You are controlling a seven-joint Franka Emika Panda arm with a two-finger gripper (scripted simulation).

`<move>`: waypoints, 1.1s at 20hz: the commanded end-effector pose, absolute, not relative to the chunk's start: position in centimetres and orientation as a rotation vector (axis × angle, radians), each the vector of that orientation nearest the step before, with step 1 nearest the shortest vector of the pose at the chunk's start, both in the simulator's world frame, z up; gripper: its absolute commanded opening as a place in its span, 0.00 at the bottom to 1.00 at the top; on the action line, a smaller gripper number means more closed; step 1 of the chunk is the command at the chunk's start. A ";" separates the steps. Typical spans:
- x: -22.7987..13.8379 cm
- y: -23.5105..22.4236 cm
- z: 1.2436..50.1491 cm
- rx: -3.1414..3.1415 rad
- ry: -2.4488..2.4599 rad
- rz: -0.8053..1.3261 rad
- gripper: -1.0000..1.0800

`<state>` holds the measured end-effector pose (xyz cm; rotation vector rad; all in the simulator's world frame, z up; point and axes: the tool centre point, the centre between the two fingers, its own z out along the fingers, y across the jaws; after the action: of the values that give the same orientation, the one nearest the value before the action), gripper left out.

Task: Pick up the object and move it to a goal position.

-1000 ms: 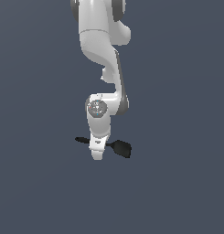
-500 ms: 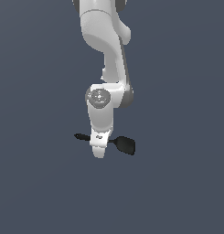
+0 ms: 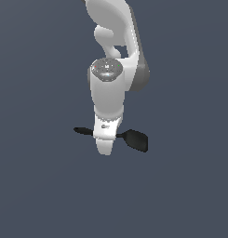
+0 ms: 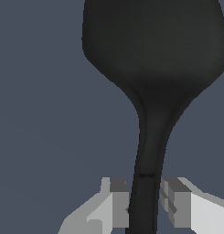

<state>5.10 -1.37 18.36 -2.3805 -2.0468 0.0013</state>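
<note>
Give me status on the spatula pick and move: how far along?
Done: the gripper has grasped the black spatula, one finger on each side of the thin handle. In hand: the carry, the spatula moving with the gripper; in the wrist view the pads sit at the handle. Left: finishing the carry at the goal; no goal marker shows.

spatula (image 3: 135,139): black | gripper (image 4: 145,208): white, grey pads | arm (image 3: 113,69): white, grey joints

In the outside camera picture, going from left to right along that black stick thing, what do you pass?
Rounded handle tip → white gripper crossing the spatula's handle → wide flat blade, on the exterior view's right.
</note>
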 end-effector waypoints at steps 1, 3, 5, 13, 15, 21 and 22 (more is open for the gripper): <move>5.6 -0.8 21.3 -2.381 -2.047 -0.001 0.00; 6.0 -0.3 23.5 -2.380 -2.047 -0.001 0.00; 6.4 0.1 25.6 -2.380 -2.047 -0.001 0.00; 7.9 1.6 33.1 -2.382 -2.046 -0.002 0.00; 8.2 1.9 34.6 -2.382 -2.046 -0.002 0.00; 9.0 2.6 38.3 -2.383 -2.045 -0.001 0.00; 9.1 2.7 38.8 -2.383 -2.045 -0.001 0.00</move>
<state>8.96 2.54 37.88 -2.3823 -2.0448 0.0001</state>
